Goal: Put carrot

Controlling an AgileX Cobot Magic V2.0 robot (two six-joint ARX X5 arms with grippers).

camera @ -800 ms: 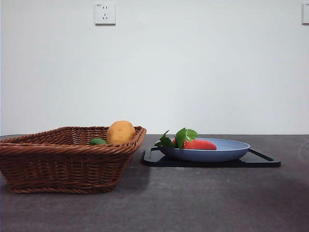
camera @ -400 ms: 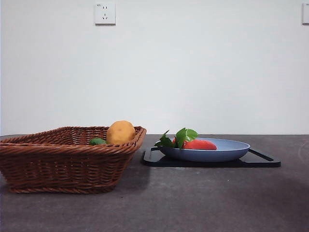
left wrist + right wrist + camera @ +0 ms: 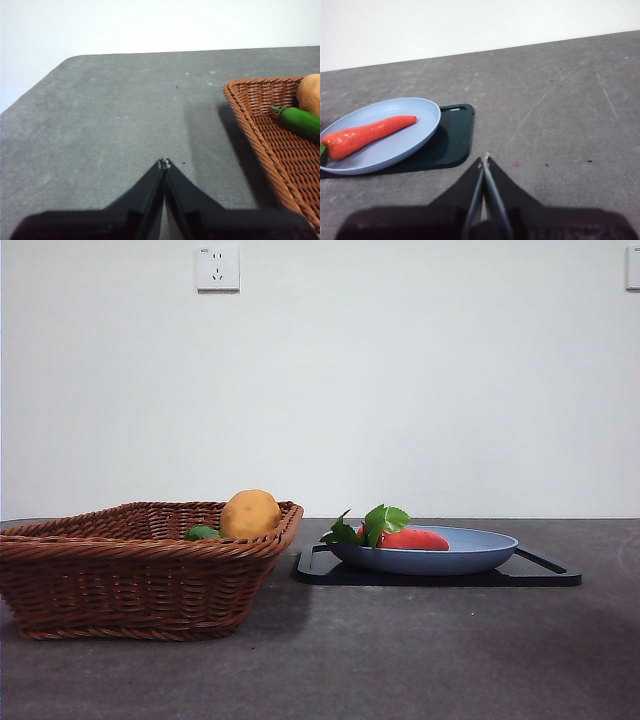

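The reddish-orange carrot point(image 3: 413, 539) with green leaves point(image 3: 372, 524) lies in a light blue plate point(image 3: 480, 552) on a black tray point(image 3: 545, 572), right of centre. The right wrist view shows the carrot point(image 3: 367, 134) lying in the plate point(image 3: 422, 127). My right gripper point(image 3: 484, 160) is shut and empty, over bare table beside the tray point(image 3: 455, 140). My left gripper point(image 3: 164, 163) is shut and empty, over bare table beside the wicker basket point(image 3: 255, 125). Neither gripper shows in the front view.
The brown wicker basket point(image 3: 130, 580) stands at the left and holds a round yellow-orange potato-like lump point(image 3: 250, 513) and a small green item point(image 3: 202, 533). The green item point(image 3: 300, 121) and the lump point(image 3: 310, 94) show in the left wrist view. The table is dark grey.
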